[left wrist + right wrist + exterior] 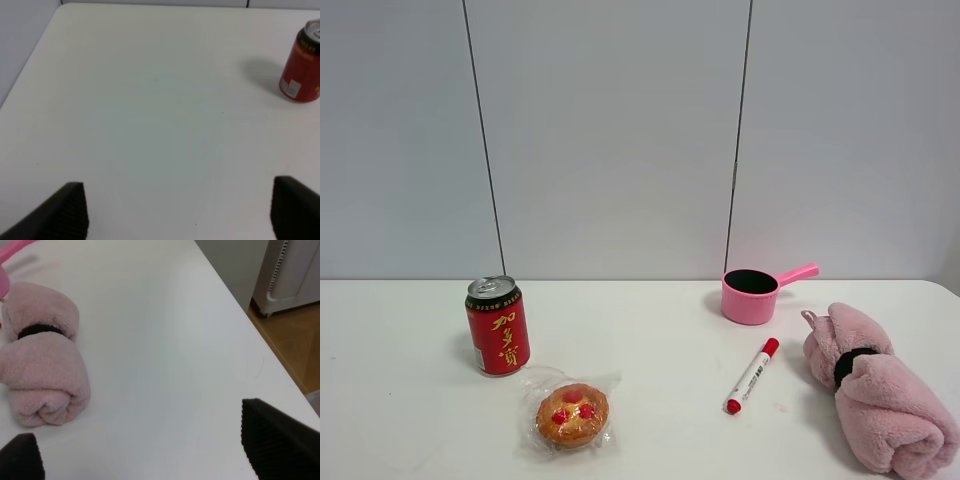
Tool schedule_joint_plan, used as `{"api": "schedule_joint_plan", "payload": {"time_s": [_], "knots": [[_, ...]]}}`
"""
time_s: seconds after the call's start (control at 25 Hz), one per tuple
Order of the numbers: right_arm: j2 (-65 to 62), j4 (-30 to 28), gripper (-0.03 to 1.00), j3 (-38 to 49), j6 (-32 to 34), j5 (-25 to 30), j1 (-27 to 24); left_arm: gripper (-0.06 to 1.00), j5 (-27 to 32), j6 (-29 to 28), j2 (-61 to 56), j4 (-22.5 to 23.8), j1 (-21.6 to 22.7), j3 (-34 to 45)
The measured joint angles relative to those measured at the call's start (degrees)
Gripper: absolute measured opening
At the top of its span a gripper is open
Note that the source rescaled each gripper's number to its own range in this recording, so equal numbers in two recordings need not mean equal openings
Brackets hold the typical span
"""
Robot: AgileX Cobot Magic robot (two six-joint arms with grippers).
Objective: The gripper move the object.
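Note:
The fluffy pale pink rolled towel [875, 395] with a black band round its middle lies on the white table at the front right. It also shows in the right wrist view [42, 357], lying flat. My right gripper [142, 460] is open and empty above the table, apart from the towel, which lies beside one fingertip [20, 457]. My left gripper [177, 212] is open and empty over bare table at the left side. Neither gripper shows in the exterior high view.
A red drink can [498, 326] stands at the left, also in the left wrist view [302, 62]. A wrapped pastry [572, 414] lies in front of it. A red marker [752, 375] and a pink pot with handle [756, 291] are left of the towel. The table's right edge [260, 335] is close.

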Motion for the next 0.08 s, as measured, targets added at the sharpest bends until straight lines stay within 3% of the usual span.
{"api": "schedule_joint_plan", "payload": {"time_s": [0.08], "knots": [[0.0,0.0,0.65,0.0,0.0,0.0,0.0,1.0,0.0,0.0,0.0,0.0,0.0,0.0]]}}
